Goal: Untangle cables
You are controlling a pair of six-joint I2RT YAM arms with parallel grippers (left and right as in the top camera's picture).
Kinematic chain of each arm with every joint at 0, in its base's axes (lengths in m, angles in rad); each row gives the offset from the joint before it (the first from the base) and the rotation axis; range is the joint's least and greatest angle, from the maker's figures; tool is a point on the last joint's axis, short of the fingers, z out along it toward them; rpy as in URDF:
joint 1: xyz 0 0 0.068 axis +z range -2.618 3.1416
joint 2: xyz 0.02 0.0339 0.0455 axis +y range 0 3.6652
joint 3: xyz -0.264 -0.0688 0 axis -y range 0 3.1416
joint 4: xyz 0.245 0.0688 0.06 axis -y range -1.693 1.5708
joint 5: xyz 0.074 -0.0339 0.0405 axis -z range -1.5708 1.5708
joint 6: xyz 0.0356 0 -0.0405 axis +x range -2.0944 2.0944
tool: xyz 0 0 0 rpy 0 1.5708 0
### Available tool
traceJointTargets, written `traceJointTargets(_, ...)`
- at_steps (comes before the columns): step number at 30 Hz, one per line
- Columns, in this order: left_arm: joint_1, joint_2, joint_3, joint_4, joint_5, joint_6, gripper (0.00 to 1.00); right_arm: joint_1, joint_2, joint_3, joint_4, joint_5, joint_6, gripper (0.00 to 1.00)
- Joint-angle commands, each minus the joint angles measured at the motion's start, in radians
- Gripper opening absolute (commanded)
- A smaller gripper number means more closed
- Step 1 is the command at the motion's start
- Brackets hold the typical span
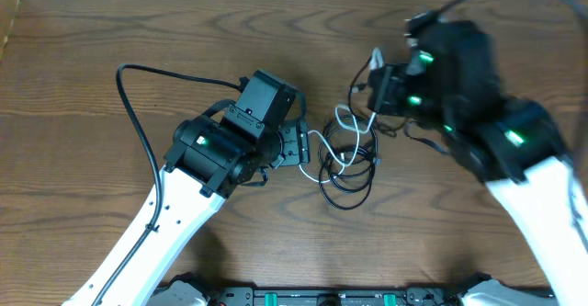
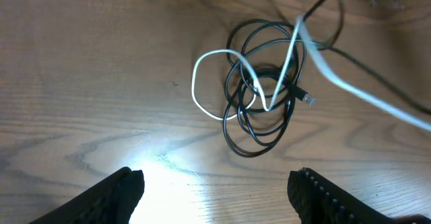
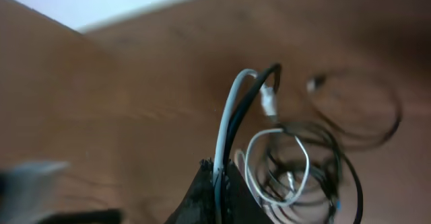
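Several thin flexible cables (image 1: 344,159), black and white, lie in one tangled heap on a brown wood-grain table (image 1: 92,49), near its middle and between the two robot grippers. Black cord (image 2: 262,103) forms overlapping round coils lying flat on the wood. A white cord (image 2: 194,83) makes a loop at the left of those coils in the left wrist view and threads in among them. A small silver-tipped plug (image 2: 308,99) sticks out at the coils' right edge, pointing away from them.

From the heap, a white and a black strand lift off the table. Seen from overhead, the bundle's long axis therefore runs from the flat coils at lower left to the upper right. Those strands end in the right gripper (image 1: 384,90), whose fingers are pressed together on them. In the right wrist view the white strand (image 3: 225,116) and black strand (image 3: 248,103) come up out of the closed fingertips, bend over at the top and hang back toward the coils. The right arm (image 1: 514,150) looks blurred from above.

The left gripper (image 1: 299,145) sits just left of the heap. Its two black ribbed fingers (image 2: 118,194) are spread wide apart, with only bare wood between them, and they point toward the coils.
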Motion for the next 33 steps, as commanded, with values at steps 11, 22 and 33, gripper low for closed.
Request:
traceJointTargets(11,0.002,0.007,0.002,-0.024,-0.013,0.003,0.74,-0.005,0.112,0.002,-0.208,0.557,0.038,0.87)
traceJointTargets(22,0.002,0.011,0.0,-0.021,-0.013,0.003,0.74,0.002,0.138,-0.003,-0.232,-0.003,-0.183,0.98)
traceJointTargets(33,0.002,0.011,0.0,-0.021,-0.013,0.003,0.75,0.073,0.263,-0.025,-0.233,-0.047,-0.262,0.97)
